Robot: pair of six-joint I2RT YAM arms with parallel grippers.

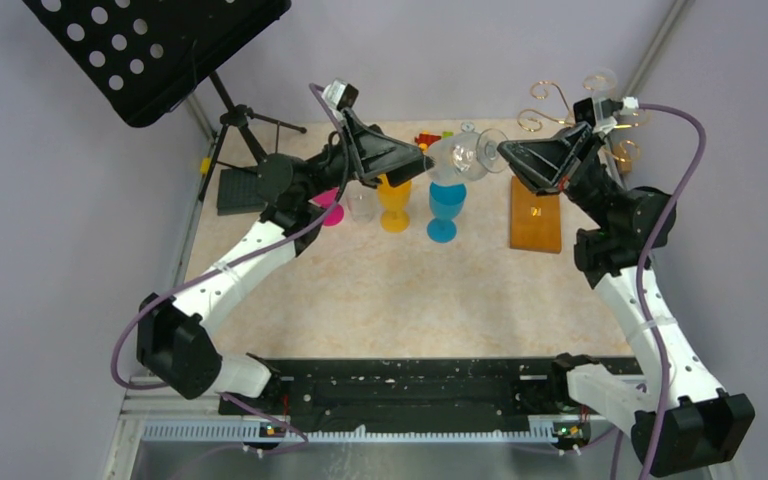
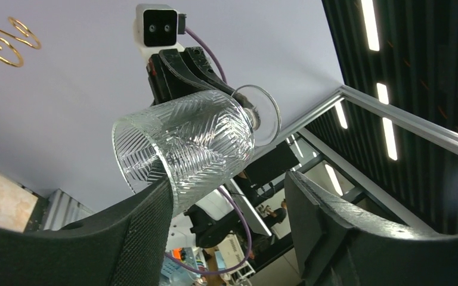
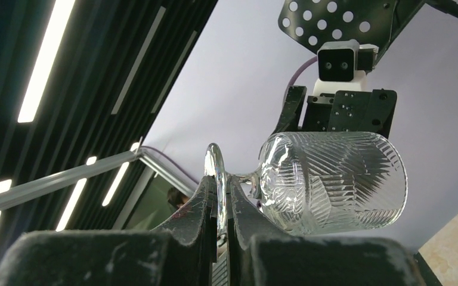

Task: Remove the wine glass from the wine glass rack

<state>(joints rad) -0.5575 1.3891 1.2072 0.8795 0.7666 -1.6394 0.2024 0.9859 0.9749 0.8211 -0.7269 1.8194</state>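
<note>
A clear cut-pattern wine glass (image 1: 465, 155) lies sideways in the air, left of the wine glass rack's gold wire arms (image 1: 560, 105) and wooden base (image 1: 535, 213). My right gripper (image 1: 505, 150) is shut on the glass's round foot (image 3: 214, 170), with the bowl (image 3: 334, 179) sticking out beyond it. My left gripper (image 1: 430, 165) is open at the bowl's rim end. In the left wrist view the bowl (image 2: 185, 146) rests by one finger (image 2: 137, 238) and the other finger (image 2: 334, 220) stands well apart. A gold spiral (image 2: 3, 42) shows at the top left.
A pink goblet (image 1: 332, 210), a small clear glass (image 1: 360, 205), a yellow goblet (image 1: 394, 200) and a blue goblet (image 1: 446, 205) stand in a row under the left gripper. A black music stand (image 1: 150, 50) on a tripod stands at the back left. Small coloured pieces (image 1: 427, 138) lie at the back.
</note>
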